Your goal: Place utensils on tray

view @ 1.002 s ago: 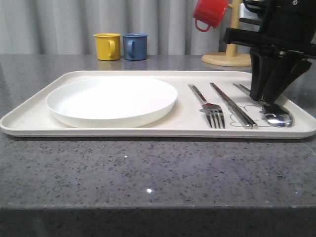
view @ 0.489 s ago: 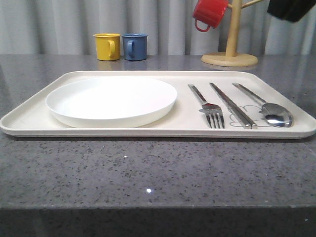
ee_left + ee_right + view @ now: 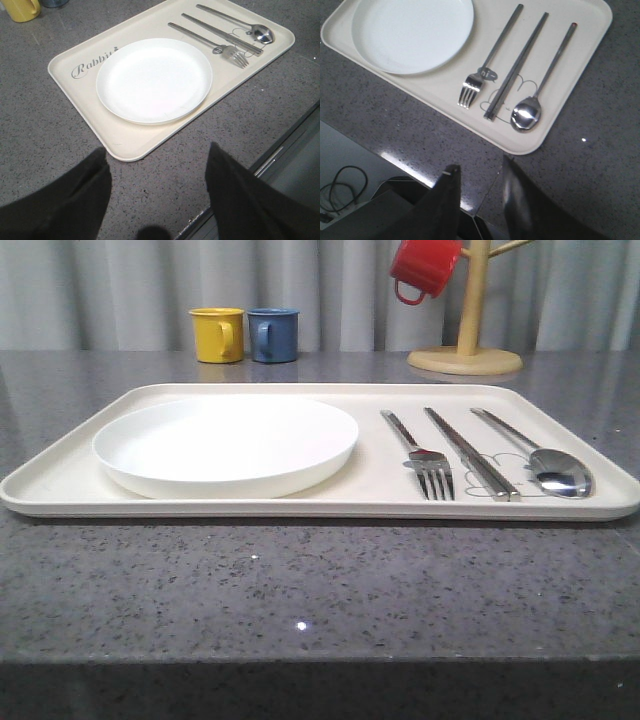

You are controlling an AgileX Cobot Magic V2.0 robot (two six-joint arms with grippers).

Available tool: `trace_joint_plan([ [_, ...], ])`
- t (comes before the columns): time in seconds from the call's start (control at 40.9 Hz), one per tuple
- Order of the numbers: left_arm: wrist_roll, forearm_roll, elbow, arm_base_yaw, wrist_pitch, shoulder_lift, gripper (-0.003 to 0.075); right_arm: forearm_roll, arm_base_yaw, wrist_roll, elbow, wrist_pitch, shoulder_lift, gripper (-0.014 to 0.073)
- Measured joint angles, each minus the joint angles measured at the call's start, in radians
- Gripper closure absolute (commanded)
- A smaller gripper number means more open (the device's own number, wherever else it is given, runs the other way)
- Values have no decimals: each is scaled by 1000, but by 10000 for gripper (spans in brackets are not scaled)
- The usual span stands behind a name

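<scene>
Looking now, the right arm has gone up and away. Spoon [image 3: 561, 476], fork [image 3: 431, 472] and sticks [image 3: 472, 453] lie on the tray [image 3: 60, 480], lower right. Both grippers are apart and empty. Job looks done.

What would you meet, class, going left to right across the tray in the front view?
Plate → fork → chopsticks → spoon, all lying on the tray.

three mugs [image 3: 245, 335], one plate [image 3: 226, 443], one fork [image 3: 421, 454]
</scene>
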State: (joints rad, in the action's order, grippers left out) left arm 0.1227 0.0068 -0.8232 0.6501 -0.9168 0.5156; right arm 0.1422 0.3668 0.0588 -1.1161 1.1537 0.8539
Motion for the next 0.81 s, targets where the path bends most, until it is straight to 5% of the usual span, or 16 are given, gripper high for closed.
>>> trace_joint_plan([
  [0.464,0,0,0,0,70,0,310,-20,0,2,443,-133,-513,346],
  [0.807,0,0,0,0,77,0,342,-20,0,2,471,-153,-580,523],
])
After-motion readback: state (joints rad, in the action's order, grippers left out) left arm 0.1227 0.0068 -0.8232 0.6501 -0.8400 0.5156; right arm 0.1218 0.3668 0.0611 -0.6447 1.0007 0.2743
